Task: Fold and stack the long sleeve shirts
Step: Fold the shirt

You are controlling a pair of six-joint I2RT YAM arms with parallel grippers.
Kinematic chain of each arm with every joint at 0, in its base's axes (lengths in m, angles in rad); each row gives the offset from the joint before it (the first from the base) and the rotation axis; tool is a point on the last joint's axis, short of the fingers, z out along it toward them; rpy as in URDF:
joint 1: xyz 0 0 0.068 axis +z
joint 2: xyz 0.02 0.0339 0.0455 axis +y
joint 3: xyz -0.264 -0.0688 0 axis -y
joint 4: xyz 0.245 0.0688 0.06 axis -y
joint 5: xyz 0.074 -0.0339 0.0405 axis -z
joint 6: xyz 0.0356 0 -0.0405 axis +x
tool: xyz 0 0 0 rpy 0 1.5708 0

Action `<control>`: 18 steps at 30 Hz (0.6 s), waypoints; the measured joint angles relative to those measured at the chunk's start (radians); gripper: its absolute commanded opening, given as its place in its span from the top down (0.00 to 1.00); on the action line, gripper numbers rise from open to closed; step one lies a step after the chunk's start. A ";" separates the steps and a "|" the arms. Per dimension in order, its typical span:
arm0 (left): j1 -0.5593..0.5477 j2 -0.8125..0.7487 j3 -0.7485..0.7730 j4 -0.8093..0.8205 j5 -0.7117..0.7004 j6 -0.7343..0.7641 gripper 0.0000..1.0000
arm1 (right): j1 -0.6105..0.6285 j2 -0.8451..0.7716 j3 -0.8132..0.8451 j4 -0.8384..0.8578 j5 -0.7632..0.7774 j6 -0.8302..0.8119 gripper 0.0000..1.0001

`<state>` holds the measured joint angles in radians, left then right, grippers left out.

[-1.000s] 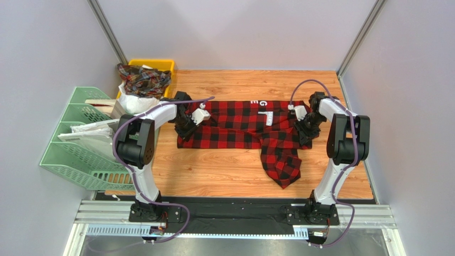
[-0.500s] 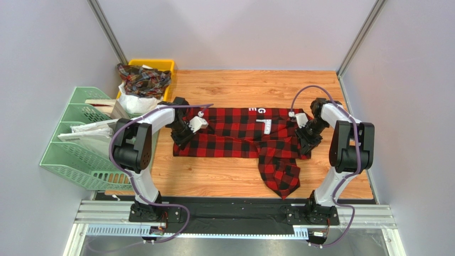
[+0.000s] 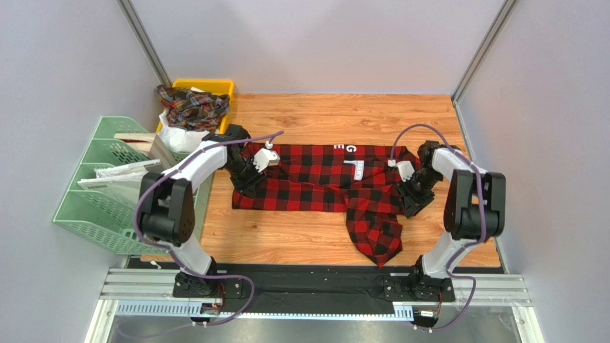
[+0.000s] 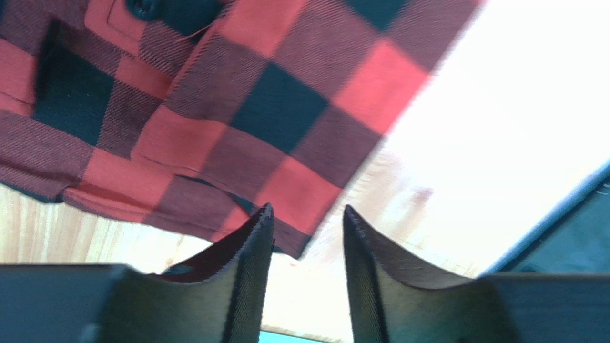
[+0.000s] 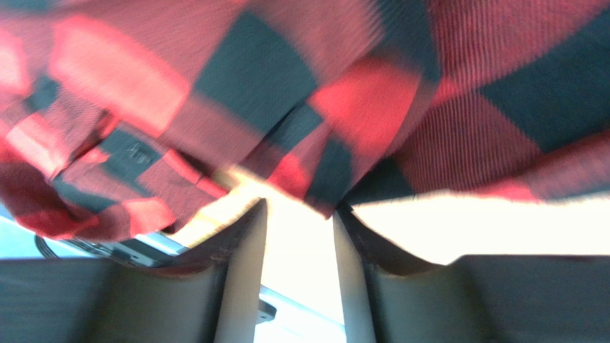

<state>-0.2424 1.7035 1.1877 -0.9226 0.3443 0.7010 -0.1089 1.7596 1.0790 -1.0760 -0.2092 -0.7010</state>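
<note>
1. A wooden table top (image 3: 301,239) is seen in the middle, enclosed by plain grey walls (image 3: 315,43).
2. A yellow bin (image 3: 218,85) is placed at the far left corner of the table.
3. A green tiered file rack (image 3: 89,213) is set along the left edge, with white papers (image 3: 118,175) laid in it.
4. Something white and crumpled (image 3: 175,138) is lodged between bin and rack.
5. A metal rail (image 3: 315,289) is fixed along the near edge.

From above, the fingertips of the left gripper (image 3: 248,177) and right gripper (image 3: 412,193) show beyond their own wrists. Both wrist views are partly blurred, the red shirt (image 4: 236,107) runs off their edges, and its white label (image 3: 358,168) shows in neither.
</note>
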 measured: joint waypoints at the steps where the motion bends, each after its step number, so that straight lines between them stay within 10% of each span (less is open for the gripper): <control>1: 0.000 -0.029 -0.008 -0.002 0.021 0.006 0.43 | -0.002 -0.031 -0.008 0.000 -0.010 -0.011 0.45; 9: 0.000 -0.276 -0.041 -0.010 0.234 0.018 0.36 | 0.065 -0.468 -0.125 -0.007 -0.121 -0.158 0.41; 18: 0.000 -0.346 -0.063 -0.017 0.331 0.006 0.35 | 0.317 -0.399 -0.280 0.050 -0.051 -0.129 0.40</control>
<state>-0.2428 1.3579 1.1244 -0.9394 0.6750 0.7074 0.2081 1.3605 0.7986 -1.0264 -0.2607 -0.8299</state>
